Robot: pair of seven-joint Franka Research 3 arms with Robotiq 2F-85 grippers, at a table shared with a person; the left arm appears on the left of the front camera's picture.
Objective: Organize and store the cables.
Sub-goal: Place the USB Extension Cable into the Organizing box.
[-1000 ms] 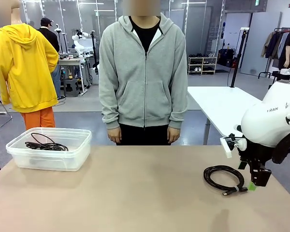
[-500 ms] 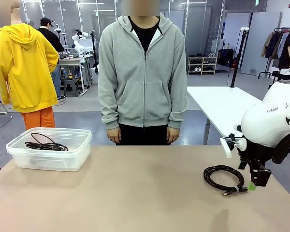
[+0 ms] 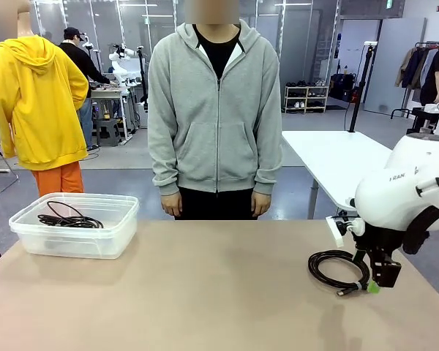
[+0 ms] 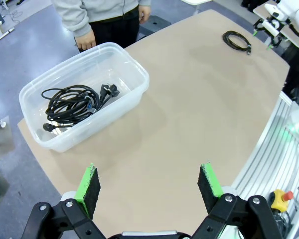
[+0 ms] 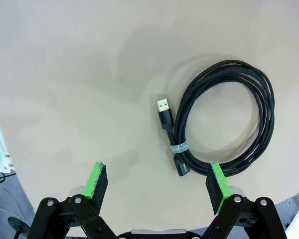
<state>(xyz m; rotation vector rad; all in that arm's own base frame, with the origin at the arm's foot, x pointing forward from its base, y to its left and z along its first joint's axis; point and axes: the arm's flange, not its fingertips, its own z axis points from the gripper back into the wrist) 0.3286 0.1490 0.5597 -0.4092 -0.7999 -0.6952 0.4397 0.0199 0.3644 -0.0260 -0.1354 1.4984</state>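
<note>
Right gripper (image 5: 154,183) hangs spread over the coiled cable (image 5: 224,117), centre-right of frame; light, floppy cord, probably best pinched at its band (image 5: 179,147).

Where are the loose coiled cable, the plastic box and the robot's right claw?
coiled cable (image 5: 261,117), right wrist view, right side of the loop.
plastic box (image 3: 80,245), front view, near wall.
right gripper (image 5: 157,181), right wrist view, midway between green pads.

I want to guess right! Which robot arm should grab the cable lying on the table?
The right one, probably. The right gripper hangs open just beside the coiled cable, while the left gripper is far away, nearer the clear bin.
</note>
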